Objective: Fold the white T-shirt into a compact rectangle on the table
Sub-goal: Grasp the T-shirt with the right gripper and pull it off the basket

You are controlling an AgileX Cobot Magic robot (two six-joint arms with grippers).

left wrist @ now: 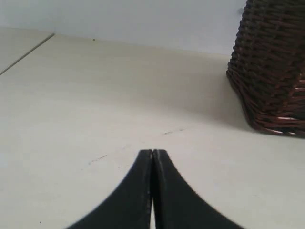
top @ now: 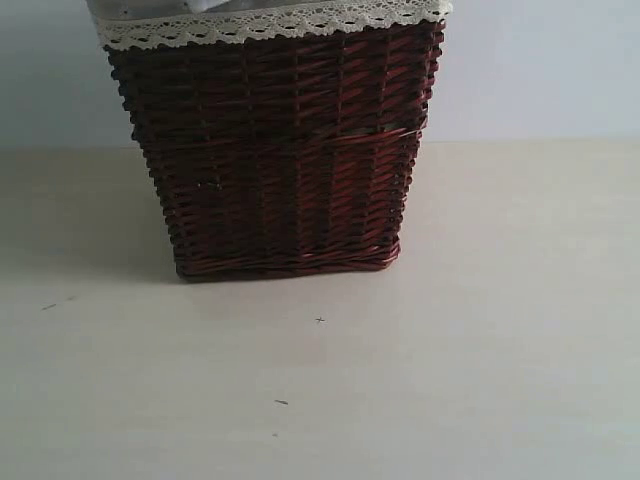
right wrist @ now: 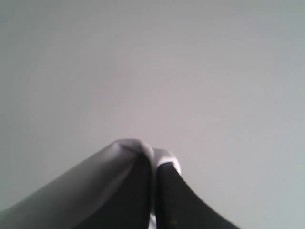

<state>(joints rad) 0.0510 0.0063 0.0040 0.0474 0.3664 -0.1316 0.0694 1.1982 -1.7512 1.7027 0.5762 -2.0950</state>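
The white T-shirt (right wrist: 125, 148) showed as a fold of pale cloth pinched in the right pincer (right wrist: 155, 164), which was clenched on it in front of a blank, pale background. Another part of the shirt showed at the top of the basket, and none of it lay on the counter (top: 480, 360). The left pincer (left wrist: 153, 152) was clenched on nothing, low over the counter near the dark wicker basket (top: 280, 160). The hold looked thin, so the cloth could slip free under its own weight. If the shirt trailed into the basket, it could catch on the wicker and drag or tip it.
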